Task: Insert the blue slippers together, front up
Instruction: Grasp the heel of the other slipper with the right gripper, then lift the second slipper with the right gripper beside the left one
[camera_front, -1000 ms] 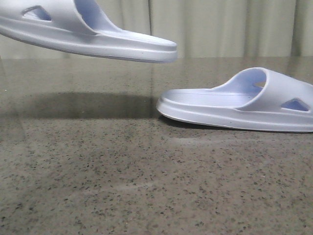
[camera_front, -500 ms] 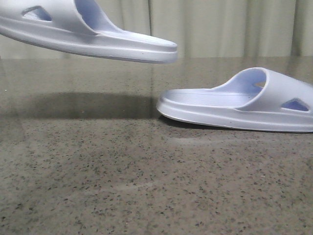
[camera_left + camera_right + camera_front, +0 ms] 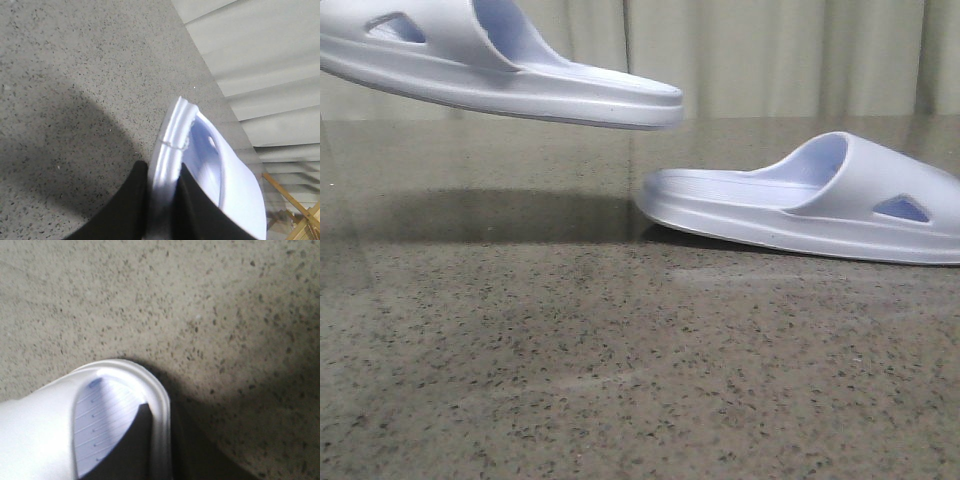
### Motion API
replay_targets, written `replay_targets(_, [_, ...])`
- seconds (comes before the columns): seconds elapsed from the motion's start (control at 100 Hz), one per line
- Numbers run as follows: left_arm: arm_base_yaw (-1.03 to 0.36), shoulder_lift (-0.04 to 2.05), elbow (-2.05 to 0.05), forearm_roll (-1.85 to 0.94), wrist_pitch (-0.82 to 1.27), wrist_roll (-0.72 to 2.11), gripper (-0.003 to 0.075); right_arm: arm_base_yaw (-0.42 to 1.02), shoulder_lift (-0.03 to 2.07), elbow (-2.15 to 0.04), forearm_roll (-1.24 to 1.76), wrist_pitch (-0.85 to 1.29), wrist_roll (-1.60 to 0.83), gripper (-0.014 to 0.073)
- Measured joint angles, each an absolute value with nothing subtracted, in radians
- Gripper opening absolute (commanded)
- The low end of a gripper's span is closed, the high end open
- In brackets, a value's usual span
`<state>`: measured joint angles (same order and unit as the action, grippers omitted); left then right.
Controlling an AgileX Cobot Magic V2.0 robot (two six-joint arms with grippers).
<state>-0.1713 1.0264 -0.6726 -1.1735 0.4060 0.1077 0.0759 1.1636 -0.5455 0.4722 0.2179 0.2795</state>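
Change: since the earlier frames we see the right slipper tip and shift slightly left, heel rising; the left slipper is unmoved.
Left gripper: jaws clamped on the raised slipper's sole edge, holding it clear of the table.
Right gripper: apparently closed on the slipper's rim; we cannot confirm.
Advice: we judge that both heels should be aligned, straps facing up, before sliding one into the other.

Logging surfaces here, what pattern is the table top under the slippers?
Grey-brown stone table top with fine dark speckles; clearest in the front view.
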Motion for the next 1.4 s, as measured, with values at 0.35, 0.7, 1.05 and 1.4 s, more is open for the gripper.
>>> replay_targets(0.35, [-0.171,1.026,-0.673,-1.174,0.406,0.108,0.0016,0.076,1.115,-0.535,0.536,-0.02,0.28,-0.0107])
replay_targets(0.7, [-0.171,1.026,-0.673,-1.174,0.407,0.108,0.0016,0.076,0.865,-0.535,0.559,-0.109,0.28,-0.0107])
replay_targets(1.05, [-0.171,1.026,-0.673,-1.216,0.433,0.108,0.0016,0.076,0.661,-0.535,0.678,0.135,0.28,-0.0107])
replay_targets(1.4, [-0.171,1.026,-0.673,-1.31,0.49,0.214,0.0016,0.078,0.655,-0.535,0.706,0.326,0.28,-0.0107])
